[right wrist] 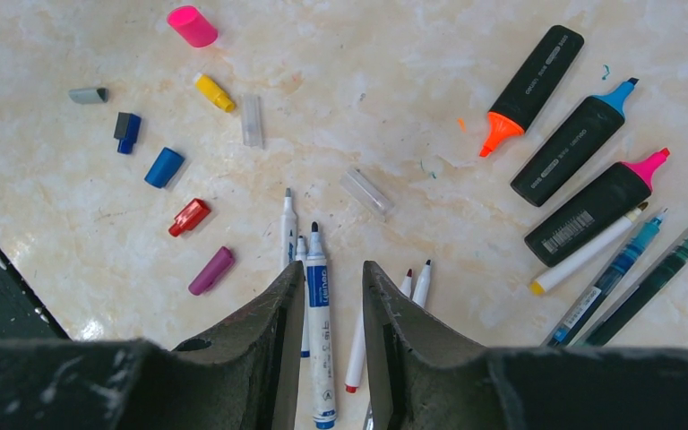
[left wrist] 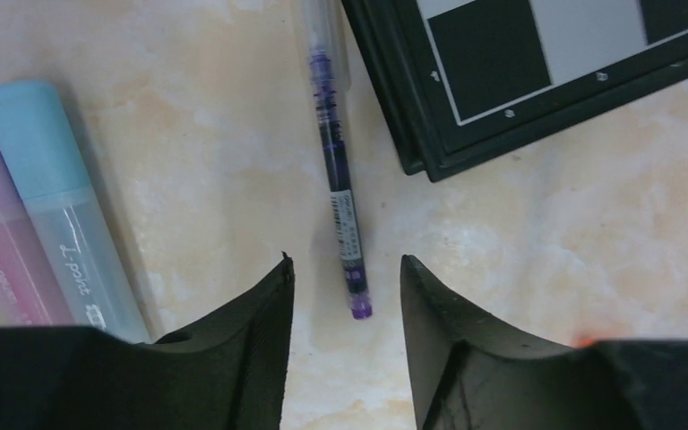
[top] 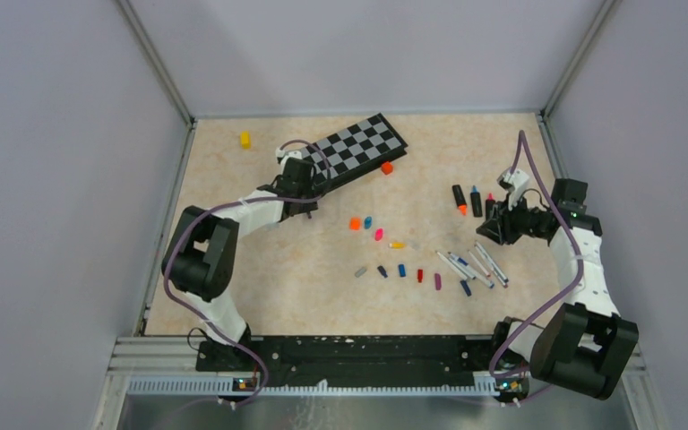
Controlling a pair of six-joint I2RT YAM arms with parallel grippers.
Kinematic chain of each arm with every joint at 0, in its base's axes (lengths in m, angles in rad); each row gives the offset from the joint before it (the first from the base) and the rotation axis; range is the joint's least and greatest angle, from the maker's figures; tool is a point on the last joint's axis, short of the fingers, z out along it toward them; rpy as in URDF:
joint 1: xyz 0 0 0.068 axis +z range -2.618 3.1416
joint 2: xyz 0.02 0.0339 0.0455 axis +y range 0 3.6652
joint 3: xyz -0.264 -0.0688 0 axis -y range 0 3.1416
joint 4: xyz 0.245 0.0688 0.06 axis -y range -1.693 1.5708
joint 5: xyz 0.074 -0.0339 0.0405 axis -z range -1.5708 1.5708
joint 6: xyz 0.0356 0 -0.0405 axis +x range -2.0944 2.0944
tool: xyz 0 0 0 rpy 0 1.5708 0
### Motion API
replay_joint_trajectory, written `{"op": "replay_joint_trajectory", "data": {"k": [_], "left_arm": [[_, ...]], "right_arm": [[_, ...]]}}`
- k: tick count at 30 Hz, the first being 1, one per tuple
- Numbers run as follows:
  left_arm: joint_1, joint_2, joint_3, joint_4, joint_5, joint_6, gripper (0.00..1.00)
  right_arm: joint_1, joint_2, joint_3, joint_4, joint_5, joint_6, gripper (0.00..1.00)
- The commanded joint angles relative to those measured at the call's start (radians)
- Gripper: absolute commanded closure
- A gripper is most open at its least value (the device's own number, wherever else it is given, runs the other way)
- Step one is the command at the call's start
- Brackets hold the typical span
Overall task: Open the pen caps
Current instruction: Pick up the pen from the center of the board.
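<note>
— Where do we find the pen caps (right wrist: 163, 167)?

— Loose on the table (top: 260, 269), off their pens. In the right wrist view we count a pink cap (right wrist: 192, 25), a yellow cap (right wrist: 213, 92), a grey cap (right wrist: 88, 94), a navy cap, a blue cap, a red cap (right wrist: 188, 217) and a purple cap (right wrist: 211, 270), spread apart to the left of the white pens (right wrist: 288, 235). (Two clear caps (right wrist: 252, 120) lie there too.)

— And the highlighters (right wrist: 537, 76)?

— Three black ones lie side by side at the right, with their orange, blue and pink tips bare.

— How do we read the right gripper (right wrist: 332, 269)?

— Its jaws are parted by a narrow gap and grasp nothing. A blue-labelled pen (right wrist: 320, 313) lies on the table under that gap.

— The left gripper (left wrist: 347, 269)?

— It is released, with its jaws wide. The end of a purple pen (left wrist: 340, 193) lies between the fingertips and neither touches it. That pen lies just beside the chessboard (left wrist: 520, 81) corner. A light blue pen (left wrist: 58, 206) with its cap on lies to the left.
</note>
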Motion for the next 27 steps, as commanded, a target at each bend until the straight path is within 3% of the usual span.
{"op": "replay_joint_trajectory", "data": {"k": [1, 9, 27], "left_arm": [[0.025, 0.048, 0.072, -0.019, 0.0, 0.017, 0.51], [0.029, 0.124, 0.148, -0.05, -0.01, 0.057, 0.55], [0.042, 0.214, 0.213, -0.13, -0.027, 0.071, 0.8]], "right_arm": [[-0.009, -0.003, 0.0, 0.017, -0.018, -0.028, 0.71], [-0.01, -0.003, 0.001, 0.015, -0.02, -0.029, 0.71], [-0.01, -0.006, 0.002, 0.01, -0.02, -0.034, 0.71]]}}
